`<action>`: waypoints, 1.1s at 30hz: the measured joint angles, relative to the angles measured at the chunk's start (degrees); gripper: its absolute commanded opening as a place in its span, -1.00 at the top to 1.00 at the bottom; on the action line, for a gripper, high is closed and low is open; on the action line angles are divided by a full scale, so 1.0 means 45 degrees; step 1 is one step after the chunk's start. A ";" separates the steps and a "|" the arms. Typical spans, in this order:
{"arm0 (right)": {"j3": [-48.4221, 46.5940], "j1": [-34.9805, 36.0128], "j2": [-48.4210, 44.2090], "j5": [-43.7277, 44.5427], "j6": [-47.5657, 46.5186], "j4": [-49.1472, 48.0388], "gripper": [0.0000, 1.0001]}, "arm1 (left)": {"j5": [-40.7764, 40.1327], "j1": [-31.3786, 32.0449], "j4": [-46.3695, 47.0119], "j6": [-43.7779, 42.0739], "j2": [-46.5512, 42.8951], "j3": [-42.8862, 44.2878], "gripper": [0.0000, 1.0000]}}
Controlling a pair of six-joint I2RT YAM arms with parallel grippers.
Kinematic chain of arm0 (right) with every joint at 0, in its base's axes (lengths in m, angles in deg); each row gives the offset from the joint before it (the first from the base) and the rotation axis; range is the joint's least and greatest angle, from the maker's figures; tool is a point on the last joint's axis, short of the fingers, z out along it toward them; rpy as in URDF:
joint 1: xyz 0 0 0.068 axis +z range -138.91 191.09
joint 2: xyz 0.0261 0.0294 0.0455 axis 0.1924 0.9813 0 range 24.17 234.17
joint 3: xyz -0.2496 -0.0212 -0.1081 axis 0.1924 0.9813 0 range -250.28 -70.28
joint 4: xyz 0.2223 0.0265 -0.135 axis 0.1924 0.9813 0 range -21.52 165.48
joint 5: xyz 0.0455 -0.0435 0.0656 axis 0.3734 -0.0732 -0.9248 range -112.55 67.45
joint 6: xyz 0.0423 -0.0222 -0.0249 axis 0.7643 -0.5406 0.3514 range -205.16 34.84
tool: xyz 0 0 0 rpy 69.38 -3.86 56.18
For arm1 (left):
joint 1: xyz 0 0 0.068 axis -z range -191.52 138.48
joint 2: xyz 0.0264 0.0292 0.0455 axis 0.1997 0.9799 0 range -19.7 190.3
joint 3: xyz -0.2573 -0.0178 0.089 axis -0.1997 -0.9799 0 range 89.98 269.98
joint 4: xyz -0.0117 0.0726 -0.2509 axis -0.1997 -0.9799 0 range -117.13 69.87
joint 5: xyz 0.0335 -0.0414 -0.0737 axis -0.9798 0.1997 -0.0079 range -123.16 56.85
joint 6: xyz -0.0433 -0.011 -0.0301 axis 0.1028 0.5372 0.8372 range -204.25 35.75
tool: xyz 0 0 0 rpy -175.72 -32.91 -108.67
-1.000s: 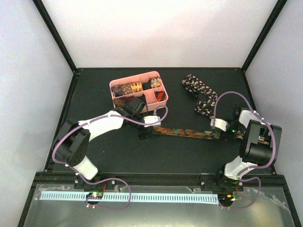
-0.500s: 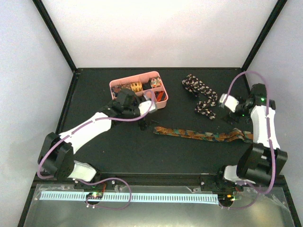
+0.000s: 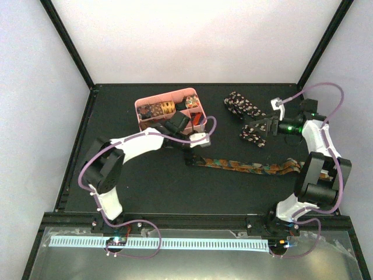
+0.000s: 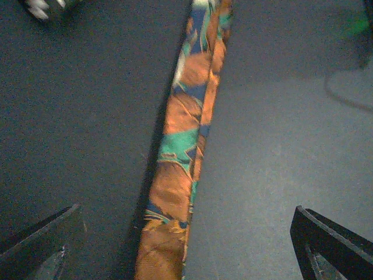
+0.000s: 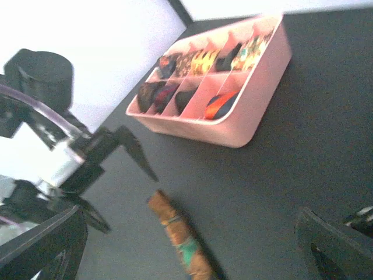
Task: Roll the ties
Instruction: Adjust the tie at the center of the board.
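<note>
text read: none, in any of my views | patterned tie (image 4: 178,175): woven print only, no lettering I can make out | pink tray (image 5: 233,125): outer wall plain, no label legible | numbers/brands/signs: none legible, my wrist views too blurred for small print

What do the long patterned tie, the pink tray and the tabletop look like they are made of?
Patterned tie: woven fabric, possibly silky, going by its soft folded edge and the slight sheen on the orange, teal and blue print.
Pink tray: moulded plastic with a smooth finish, rounded corners and thin dividers.
Tabletop: a dark matte surface, faintly grainy up close; its material is unclear.
</note>
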 measured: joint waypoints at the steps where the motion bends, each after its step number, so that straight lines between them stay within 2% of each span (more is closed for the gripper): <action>1: 0.0418 0.0083 -0.0068 -0.0160 0.0588 -0.0228 -0.99 | -0.0301 0.0233 -0.0248 -0.0170 0.0267 0.0058 -0.97; 5: 0.2482 0.0505 -0.0500 -0.0189 0.3279 -0.1783 -0.99 | -0.1229 0.0719 -0.1190 -0.0627 0.1477 0.0476 -0.96; 7: 0.3225 0.0782 -0.0622 -0.0073 0.4333 -0.2424 -0.99 | -0.1787 0.0874 -0.1617 -0.0763 0.1919 0.0665 -0.90; 12: 0.4279 0.1647 -0.0641 0.0374 0.6203 -0.3594 -0.91 | -0.2720 0.1370 -0.2725 -0.1030 0.2560 0.1268 -0.58; 17: 0.5056 0.2429 -0.0539 0.0690 0.7266 -0.4396 -0.65 | -0.3079 0.1651 -0.3415 -0.1501 0.2341 0.0860 -0.29; 23: 0.5605 0.3662 -0.0529 0.1151 0.8204 -0.5163 -0.04 | -0.3560 0.1807 -0.2846 -0.1365 0.0782 -0.1044 -0.54; 27: 0.5678 0.4765 -0.0437 0.1379 0.8495 -0.5542 0.32 | -0.3468 0.0840 -0.1180 -0.0398 -0.1656 -0.2827 -0.64; 30: 0.5673 0.5731 -0.0015 0.1579 0.8723 -0.5824 0.48 | -0.3026 -0.0189 0.0015 -0.0141 -0.3638 -0.3866 -0.64; 33: 0.5566 0.6611 0.0704 0.1724 0.8835 -0.5955 0.61 | -0.2681 -0.0379 0.0612 -0.0136 -0.4386 -0.4226 -0.64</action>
